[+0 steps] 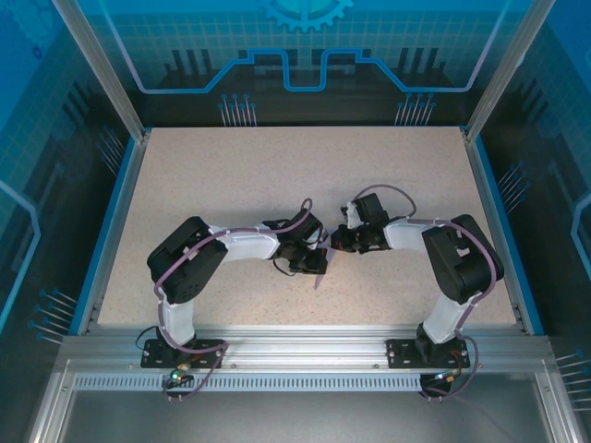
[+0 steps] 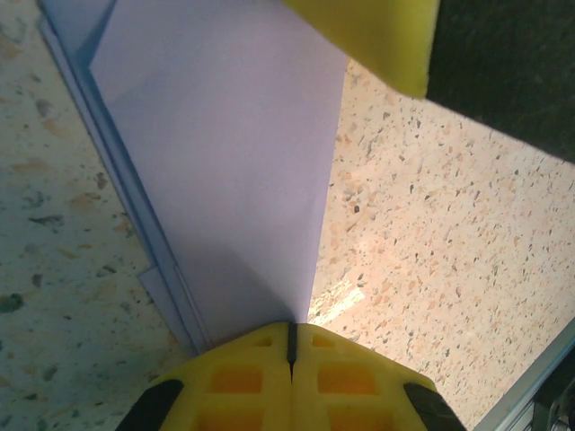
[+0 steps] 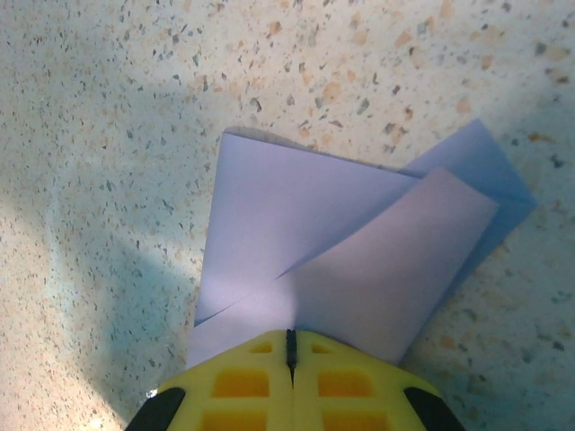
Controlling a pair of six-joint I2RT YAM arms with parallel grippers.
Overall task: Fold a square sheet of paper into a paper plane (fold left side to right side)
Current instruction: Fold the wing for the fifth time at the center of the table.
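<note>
Folded sheet clamped at two edges

One sheet of paper (image 3: 341, 242) sits near the middle of the table (image 1: 277, 175), creased into overlapping layers with angled flaps. It is not yet a narrow dart, so further folds appear to remain. Two grippers are engaged: the left gripper (image 2: 290, 337) and the right gripper (image 3: 290, 346) each have their jaws closed tight on a paper edge.

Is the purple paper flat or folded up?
Folded. The right wrist view shows the paper with flaps overlapping along slanted creases, and the left wrist view shows several layered edges stacked along its side.
</note>
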